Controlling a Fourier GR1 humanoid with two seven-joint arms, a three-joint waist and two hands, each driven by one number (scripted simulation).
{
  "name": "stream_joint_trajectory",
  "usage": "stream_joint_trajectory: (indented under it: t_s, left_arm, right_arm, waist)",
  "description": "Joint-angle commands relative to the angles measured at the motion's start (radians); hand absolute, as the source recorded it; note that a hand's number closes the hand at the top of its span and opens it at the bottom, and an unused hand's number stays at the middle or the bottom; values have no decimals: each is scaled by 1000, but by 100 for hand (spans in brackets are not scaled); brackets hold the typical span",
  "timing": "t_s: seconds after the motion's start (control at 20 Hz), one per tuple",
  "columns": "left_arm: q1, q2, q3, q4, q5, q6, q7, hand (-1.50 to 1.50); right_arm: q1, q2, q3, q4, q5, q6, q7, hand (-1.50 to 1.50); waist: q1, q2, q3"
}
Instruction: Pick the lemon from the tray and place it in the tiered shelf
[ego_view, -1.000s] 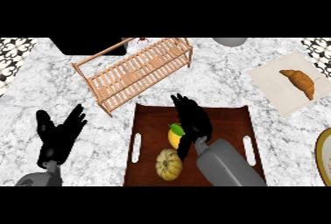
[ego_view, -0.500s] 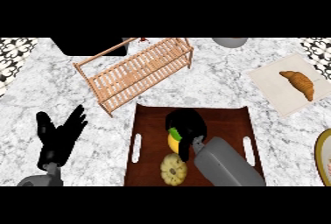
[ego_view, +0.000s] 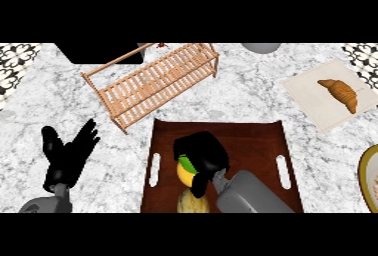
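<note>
The yellow lemon (ego_view: 185, 171), with a green patch at its top, lies on the dark brown tray (ego_view: 251, 137) near its left side. My right hand (ego_view: 204, 156) covers it from above and the right, fingers curled down around it. Much of the fruit still shows at the left of the hand. The wooden slatted tiered shelf (ego_view: 151, 82) stands tilted on the counter, up and left of the tray. My left hand (ego_view: 68, 152) rests open at the lower left, fingers up, away from the tray.
A pale yellow round fruit (ego_view: 191, 202) lies on the tray just below the lemon. A croissant (ego_view: 341, 94) sits on a cream napkin (ego_view: 319, 102) at the right. A plate rim (ego_view: 366, 175) shows at the right edge. A black block (ego_view: 96, 52) stands behind the shelf.
My right hand has dropped onto the lemon and its fingers have curled round it. The left hand has stayed put.
</note>
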Motion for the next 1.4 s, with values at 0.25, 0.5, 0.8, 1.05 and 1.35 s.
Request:
stream_joint_trajectory:
  t_s: [0.25, 0.5, 0.8, 1.05, 1.35]
  left_arm:
    - [24, 10, 4, -38, 1, -9, 26, 0]
    - [55, -20, -10, -62, -11, 7, 1, 0]
    - [38, -9, 6, -62, 4, -5, 27, 0]
    - [20, -14, 5, 10, -7, -26, -24, 0]
    - [39, -26, -18, -48, -31, -2, 17, 0]
  right_arm:
    - [-100, 20, 122, -231, -220, 92, 14, 150]
    - [-110, 21, 69, -495, -171, 89, 144, 150]
    - [-253, 21, -119, -689, -241, 190, 364, 150]
    - [-541, 21, -307, -630, -359, 221, 538, 150]
    - [-736, 19, -513, -425, -409, 242, 535, 150]
  waist:
    - [16, 9, 4]
    - [-2, 4, 4]
    - [2, 7, 4]
    - [10, 8, 3]
    - [15, 9, 3]
